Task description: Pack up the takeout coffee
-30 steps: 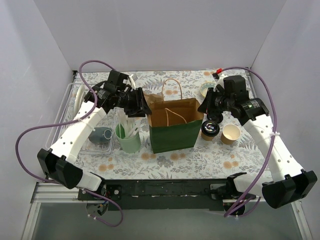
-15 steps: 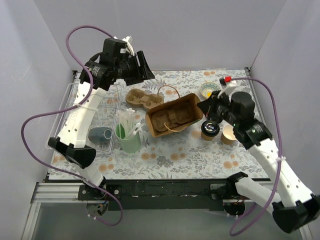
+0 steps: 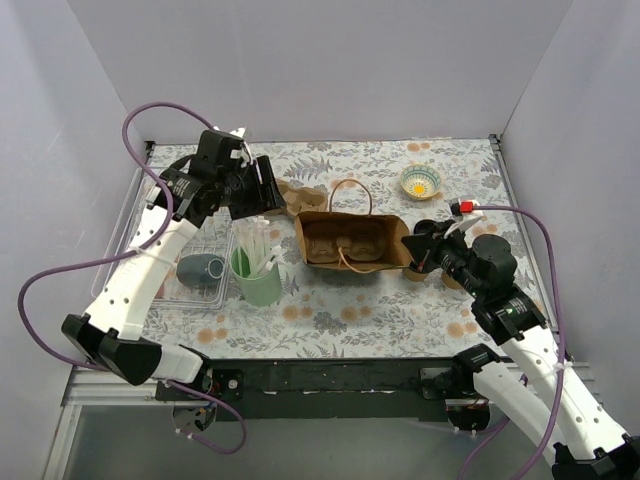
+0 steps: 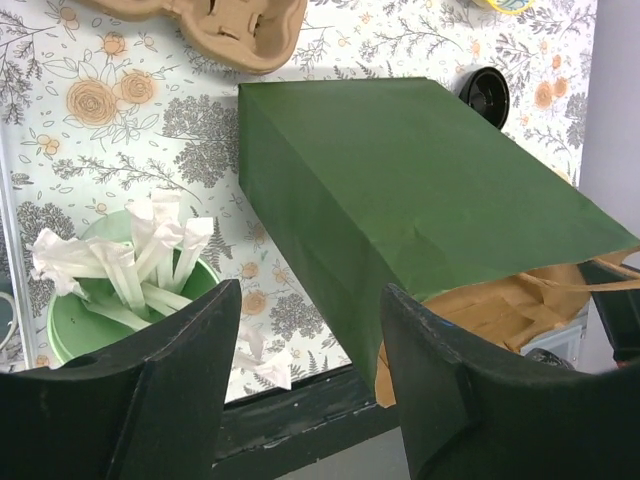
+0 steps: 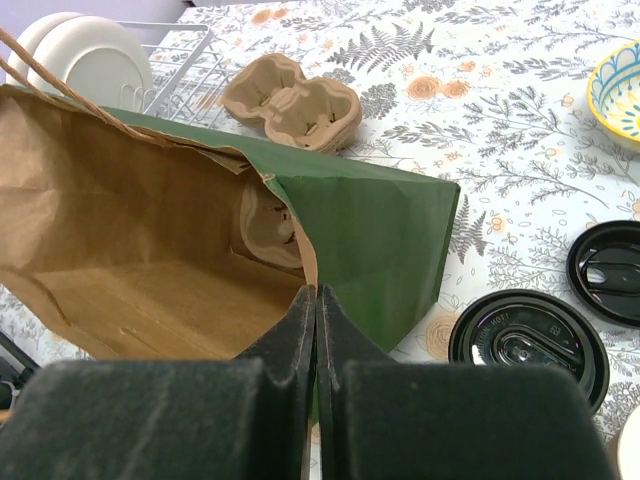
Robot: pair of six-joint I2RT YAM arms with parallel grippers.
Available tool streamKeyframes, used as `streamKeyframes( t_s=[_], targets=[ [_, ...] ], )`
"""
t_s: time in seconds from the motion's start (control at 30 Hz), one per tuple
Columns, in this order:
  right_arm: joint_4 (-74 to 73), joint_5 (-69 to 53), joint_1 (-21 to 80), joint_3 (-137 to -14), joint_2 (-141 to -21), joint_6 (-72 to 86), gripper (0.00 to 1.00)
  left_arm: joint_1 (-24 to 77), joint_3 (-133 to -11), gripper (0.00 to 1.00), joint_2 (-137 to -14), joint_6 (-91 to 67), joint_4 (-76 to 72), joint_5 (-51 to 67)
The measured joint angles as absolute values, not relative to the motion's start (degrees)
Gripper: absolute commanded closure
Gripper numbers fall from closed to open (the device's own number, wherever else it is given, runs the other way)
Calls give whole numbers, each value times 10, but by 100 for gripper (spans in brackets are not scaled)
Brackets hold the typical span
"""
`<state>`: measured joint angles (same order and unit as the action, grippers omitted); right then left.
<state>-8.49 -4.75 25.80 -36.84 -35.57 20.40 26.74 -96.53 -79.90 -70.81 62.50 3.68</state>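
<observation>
Looks like the bag-opening step: right end effector (image 5: 315, 300) is pinching the bag (image 4: 400, 180) by its rim, left end effector (image 4: 308, 300) hovering half-open. Coffee (image 5: 528, 345) is sitting just right of the bag, needing grabbing next.

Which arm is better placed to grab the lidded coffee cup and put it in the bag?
Probably the right. The takeout coffee stands just beside the right gripper, though its jaws are shut on the rim of the paper bag and must release. The left gripper, open, is across the bag.
</observation>
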Motion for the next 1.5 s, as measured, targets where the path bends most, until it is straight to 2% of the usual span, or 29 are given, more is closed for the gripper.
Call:
streamKeyframes(
  t_s=[0.4,0.67,1.13,1.3,1.5],
  targets=[
    [-80,-55,258,-369,-380,195,99,268,-829,45,-666,-733,565,115],
    [-84,-47,258,-372,-385,210,99,271,-810,37,-640,-751,532,149],
    [-128,-16,259,-378,-374,254,99,271,-824,37,-627,-761,511,159],
    [-136,-9,259,-382,-373,268,99,271,-842,42,-614,-753,514,159],
    [-140,6,259,-386,-376,286,99,275,-781,47,-579,-760,515,174]
  ],
)
